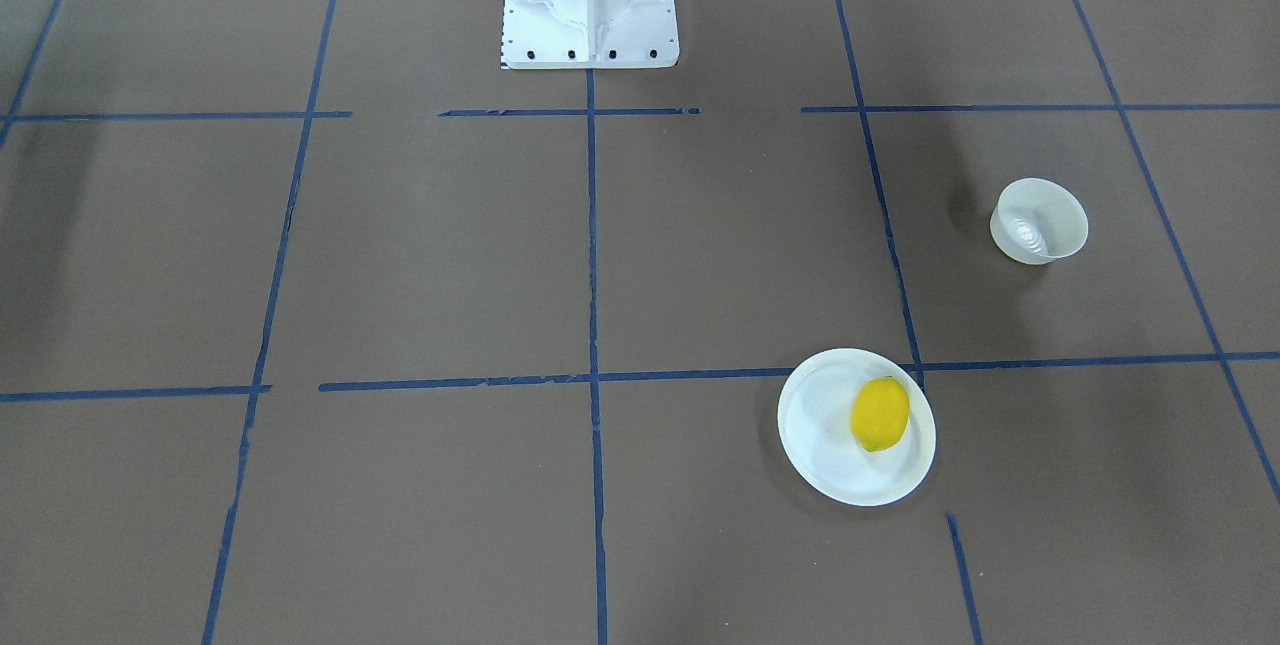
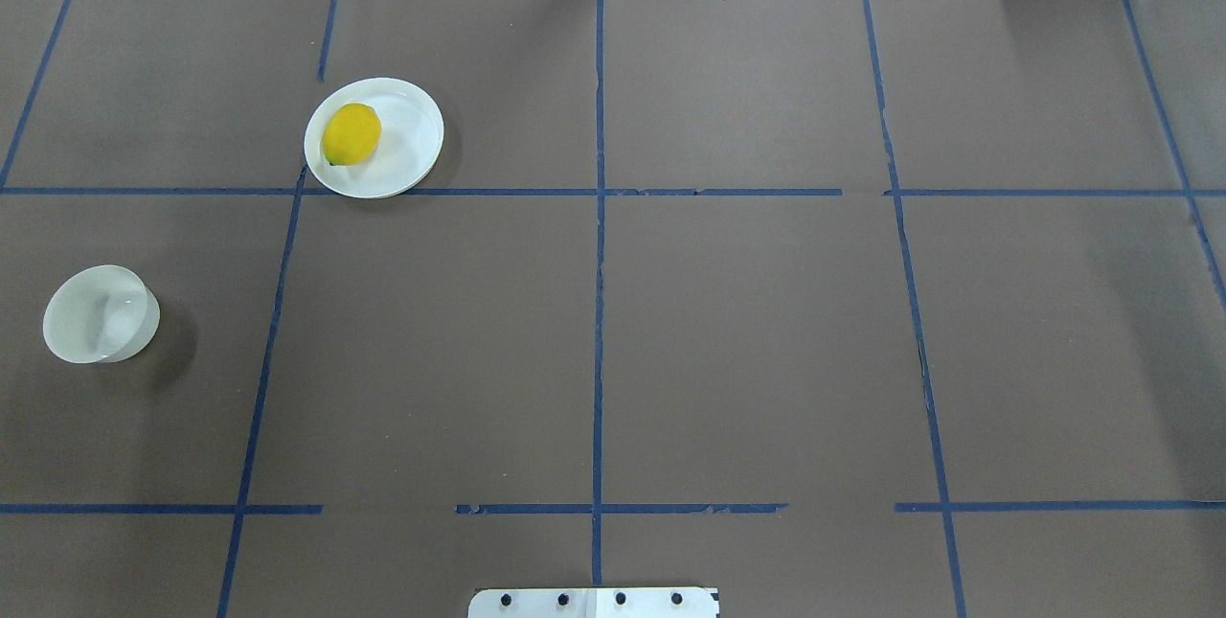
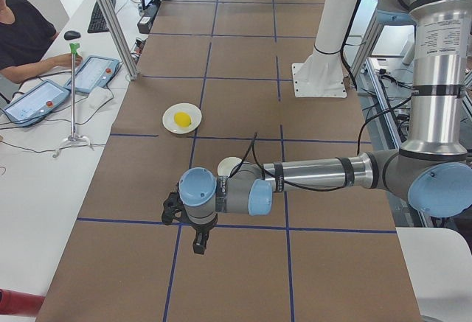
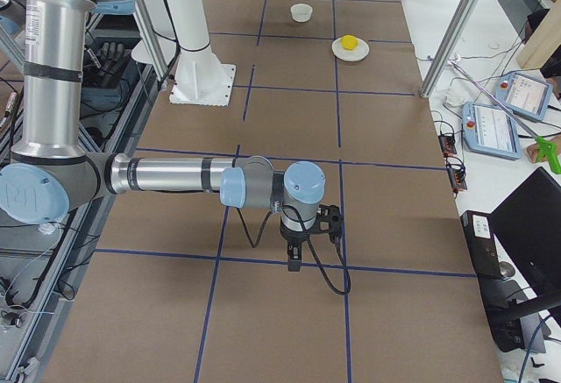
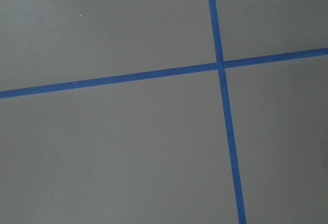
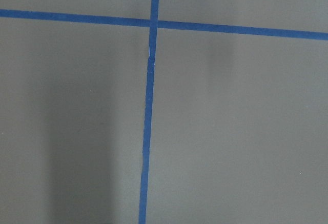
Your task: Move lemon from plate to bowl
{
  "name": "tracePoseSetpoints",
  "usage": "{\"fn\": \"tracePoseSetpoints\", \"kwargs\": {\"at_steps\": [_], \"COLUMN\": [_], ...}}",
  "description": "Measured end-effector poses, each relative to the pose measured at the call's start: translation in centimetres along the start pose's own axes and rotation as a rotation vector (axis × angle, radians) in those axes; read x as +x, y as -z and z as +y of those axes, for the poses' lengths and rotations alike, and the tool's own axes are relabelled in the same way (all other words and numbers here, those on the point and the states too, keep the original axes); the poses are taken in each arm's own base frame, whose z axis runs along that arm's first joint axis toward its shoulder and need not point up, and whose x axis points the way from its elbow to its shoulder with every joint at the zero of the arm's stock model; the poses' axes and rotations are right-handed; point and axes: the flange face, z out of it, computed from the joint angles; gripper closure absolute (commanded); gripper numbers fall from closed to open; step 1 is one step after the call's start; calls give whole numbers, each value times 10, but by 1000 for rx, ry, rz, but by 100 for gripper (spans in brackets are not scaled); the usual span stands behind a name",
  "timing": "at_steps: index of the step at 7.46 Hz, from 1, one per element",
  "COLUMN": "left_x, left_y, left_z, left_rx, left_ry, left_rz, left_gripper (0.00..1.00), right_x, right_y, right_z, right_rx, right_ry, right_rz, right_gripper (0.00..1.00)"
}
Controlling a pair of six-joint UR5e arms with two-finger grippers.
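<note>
The yellow lemon (image 1: 880, 413) (image 2: 351, 133) lies on the white plate (image 1: 815, 430) (image 2: 410, 150), near the plate's middle. The small deep white bowl (image 1: 1040, 222) (image 2: 96, 316) stands empty and apart from the plate, on my left side of the table. My left gripper (image 3: 200, 243) shows only in the exterior left view, low over the table and well short of the bowl (image 3: 228, 166); I cannot tell if it is open. My right gripper (image 4: 294, 265) shows only in the exterior right view, far from the plate (image 4: 360, 53); I cannot tell its state. Both wrist views show only table.
The table is covered in brown paper with a blue tape grid (image 2: 598, 311). The white robot pedestal (image 1: 590, 5) stands at the table's robot side. An operator (image 3: 22, 35) sits by tablets (image 3: 92, 74) beside the table's far side.
</note>
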Motion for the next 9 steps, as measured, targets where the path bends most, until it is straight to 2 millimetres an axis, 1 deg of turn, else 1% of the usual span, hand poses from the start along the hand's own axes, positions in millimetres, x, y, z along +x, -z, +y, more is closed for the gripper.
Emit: {"fn": "tracePoseSetpoints", "kwargs": {"at_steps": [2,3,5,6,7,8,9], "left_x": [8,18,50,72,116,175,233], "left_y": [8,18,45,47,37,23,13], "left_z": [-8,-16,-33,-40,-53,-71,-92], "left_rx": [16,37,91,97,80,56,48], "left_ry": [-18,-41,-67,-45,-33,-32,-41], "left_rz": [-5,-9,-10,1,20,36,44], "left_gripper": [0,0,0,0,0,0,0], "right_x": [0,0,0,0,0,0,0], "right_y": [0,0,0,0,0,0,0], "right_z": [0,0,0,0,0,0,0], "right_rx": [0,0,0,0,0,0,0], "right_ry": [0,0,0,0,0,0,0], "right_rz": [0,0,0,0,0,0,0], "right_gripper": [0,0,0,0,0,0,0]}}
